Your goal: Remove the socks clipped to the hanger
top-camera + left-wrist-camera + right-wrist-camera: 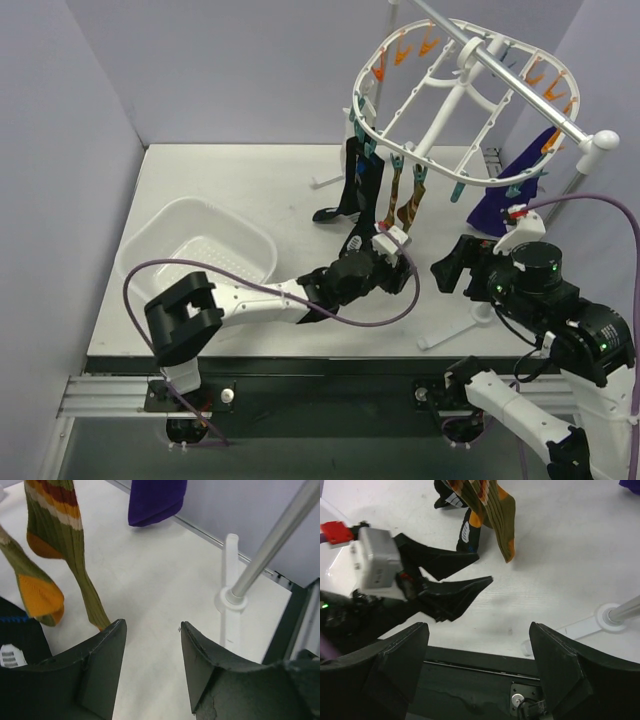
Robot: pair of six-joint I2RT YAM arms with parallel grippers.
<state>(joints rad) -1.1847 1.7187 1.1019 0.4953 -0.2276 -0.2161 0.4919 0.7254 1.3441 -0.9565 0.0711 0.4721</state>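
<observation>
Jaws both stand apart, empty — our left pair [152, 624] is nearer the striped sock [60, 525], hanging vertically just ahead-left.

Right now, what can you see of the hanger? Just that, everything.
The hanger is a white plastic oval ring with cross ribs and a central strut, tilted, raised above the table's far right under a grey rod. Orange clips line its far and right rim, teal clips its near rim. Black socks and striped olive-orange socks dangle from near-left clips, a purple sock from the right side. The left tool and right tool are open, lower down, touching no part of it.
</observation>
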